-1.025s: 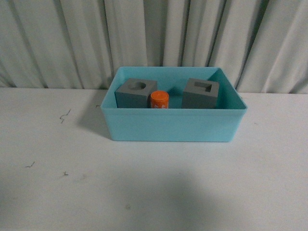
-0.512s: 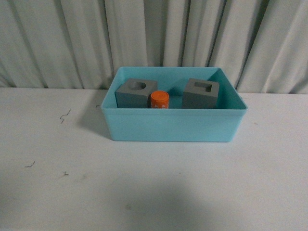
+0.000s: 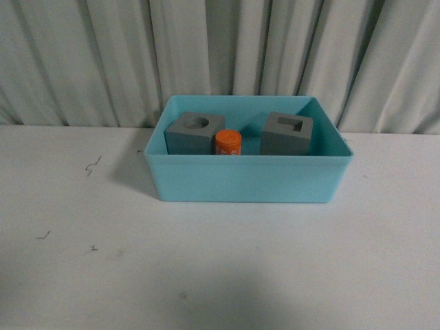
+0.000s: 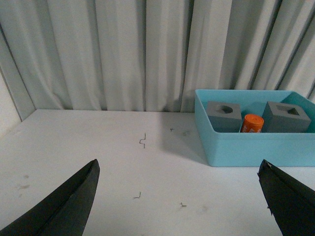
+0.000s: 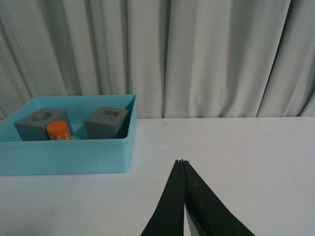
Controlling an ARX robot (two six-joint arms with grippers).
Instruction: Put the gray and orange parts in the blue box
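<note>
The box (image 3: 247, 179) sits on the table (image 3: 206, 275) at about twelve o'clock from the robot, its far wall close before the curtain (image 3: 220, 55) that hangs behind the table. Three parts stand inside it — the cube with the round recess (image 3: 194, 133) toward ten o'clock of the box's middle, the cube with the rectangular recess (image 3: 287, 133) toward two o'clock, and the cylinder (image 3: 228, 143) between them, just beside the first cube and apart from the second. The cylinder stands slightly nearer the front wall than either cube. Small marks (image 3: 91, 165) lie on the table at nine o'clock of the box, well apart from it.
</note>
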